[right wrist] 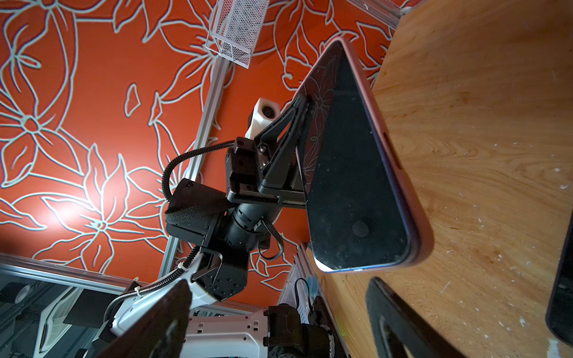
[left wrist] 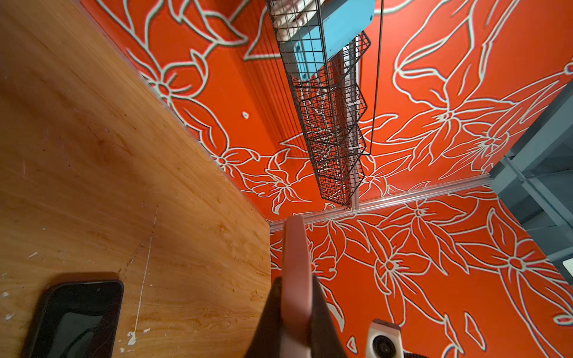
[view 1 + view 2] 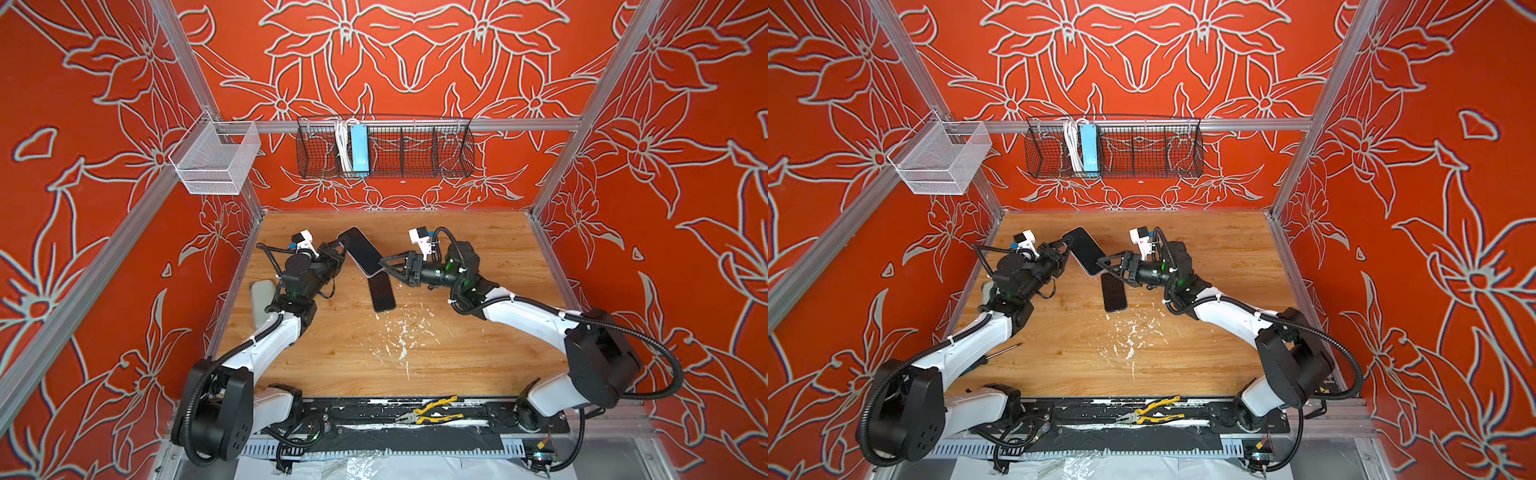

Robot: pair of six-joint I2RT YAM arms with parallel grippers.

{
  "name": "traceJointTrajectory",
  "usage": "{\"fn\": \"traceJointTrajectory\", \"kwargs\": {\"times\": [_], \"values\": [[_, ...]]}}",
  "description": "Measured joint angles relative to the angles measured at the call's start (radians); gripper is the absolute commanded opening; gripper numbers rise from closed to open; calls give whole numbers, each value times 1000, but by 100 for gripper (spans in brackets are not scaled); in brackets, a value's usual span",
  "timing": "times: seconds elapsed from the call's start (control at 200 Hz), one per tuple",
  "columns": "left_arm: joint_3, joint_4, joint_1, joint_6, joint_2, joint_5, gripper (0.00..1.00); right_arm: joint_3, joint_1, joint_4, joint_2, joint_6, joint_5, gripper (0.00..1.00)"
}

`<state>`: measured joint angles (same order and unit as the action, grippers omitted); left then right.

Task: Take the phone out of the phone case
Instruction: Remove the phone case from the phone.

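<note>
Near rail: pliers [image 3: 432, 411]. Mid-table [image 3: 457, 353]: 2nd dark phone [image 3: 382, 296] flat. R gripper [image 3: 390, 272] spread wide, by low end of phone case [image 2: 296, 263]. Case tilted above table ctr, phone [image 3: 360, 250] inside, L gripper [image 3: 341, 245] pinching it. Far wall: wire basket [image 3: 415, 149].

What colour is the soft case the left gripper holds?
Dusty-pink soft phone case; best in left wrist view.

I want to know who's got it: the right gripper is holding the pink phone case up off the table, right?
Not quite: the left gripper holds the pink phone case up off the table, as the right wrist view shows.
</note>
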<state>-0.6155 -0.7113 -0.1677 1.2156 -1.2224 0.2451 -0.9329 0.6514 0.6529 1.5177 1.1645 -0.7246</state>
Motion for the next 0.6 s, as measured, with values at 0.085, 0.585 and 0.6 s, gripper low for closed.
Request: {"fn": "traceJointTrajectory", "kwargs": {"times": [0.085,0.585,0.6], "values": [[8,-14,-2,5,0,0,0,0,0,23,5,16,5,89],[10,-33,-3,15,0,-4,0,19,0,50,5,31,32,88],[10,-33,-3,15,0,-5,0,20,1,50,5,31,33,88]]}}
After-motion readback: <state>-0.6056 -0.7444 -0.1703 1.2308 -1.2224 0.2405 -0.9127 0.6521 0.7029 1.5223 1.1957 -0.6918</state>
